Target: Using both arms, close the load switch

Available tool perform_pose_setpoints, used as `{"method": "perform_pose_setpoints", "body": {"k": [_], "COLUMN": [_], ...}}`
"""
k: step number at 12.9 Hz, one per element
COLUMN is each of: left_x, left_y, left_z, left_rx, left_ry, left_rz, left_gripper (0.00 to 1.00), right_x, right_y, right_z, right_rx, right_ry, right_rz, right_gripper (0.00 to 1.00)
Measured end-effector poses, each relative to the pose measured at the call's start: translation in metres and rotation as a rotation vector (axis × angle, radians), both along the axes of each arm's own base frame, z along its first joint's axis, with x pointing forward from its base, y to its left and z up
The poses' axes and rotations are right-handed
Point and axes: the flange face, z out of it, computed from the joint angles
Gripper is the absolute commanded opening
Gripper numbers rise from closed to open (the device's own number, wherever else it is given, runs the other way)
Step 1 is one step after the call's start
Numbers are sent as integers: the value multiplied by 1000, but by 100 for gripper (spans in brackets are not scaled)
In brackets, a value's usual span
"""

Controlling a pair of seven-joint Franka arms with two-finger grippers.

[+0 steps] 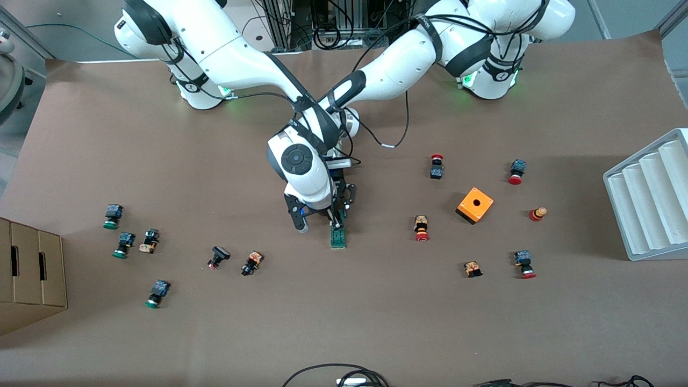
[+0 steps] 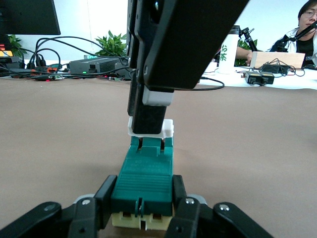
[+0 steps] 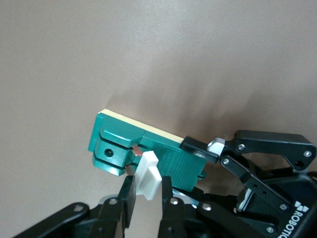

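The load switch [image 1: 338, 237], a narrow dark-green block with a white handle [image 2: 168, 128], lies on the brown table in the middle. Both arms meet over it. My left gripper [image 2: 143, 206] is shut on the sides of the green body [image 2: 146, 173] at the end toward the robots' bases; in the front view the left gripper [image 1: 341, 204] is largely hidden under the right arm's wrist. My right gripper [image 3: 147, 196] comes down from above, part open around the white handle [image 3: 148, 176]. In the right wrist view one of the left gripper's fingers [image 3: 199, 147] presses the block [image 3: 119, 141].
An orange box with a hole [image 1: 475, 205] and red-capped push buttons [image 1: 421, 228] lie toward the left arm's end. Green-capped push buttons [image 1: 124, 244] lie toward the right arm's end. A white ribbed tray [image 1: 647, 199] and a cardboard box [image 1: 29, 274] stand at the table's ends.
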Motion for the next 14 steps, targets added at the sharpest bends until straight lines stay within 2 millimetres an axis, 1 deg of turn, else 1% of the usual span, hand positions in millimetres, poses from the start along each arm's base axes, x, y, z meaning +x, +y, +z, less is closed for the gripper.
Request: {"method": "perform_pose_setpoints", "body": {"k": [1,2,3,6,14], "left_x": [0,0,0,0,0], "left_y": [0,0,0,0,0], "left_z": [0,0,0,0,0], "left_rx": [0,0,0,0,0], "left_ry": [0,0,0,0,-1], "left_rz": [0,0,0,0,-1], "left_gripper": [50,50,50,50,50], "right_x": [0,0,0,1,11], "right_y": [0,0,0,0,-2], "right_z": [0,0,0,4,12], "right_rx": [0,0,0,3,17], "right_ry": [0,0,0,-2,-18], "right_rz": [0,0,0,-1,-14], "right_gripper": [27,24,18,13,13]}}
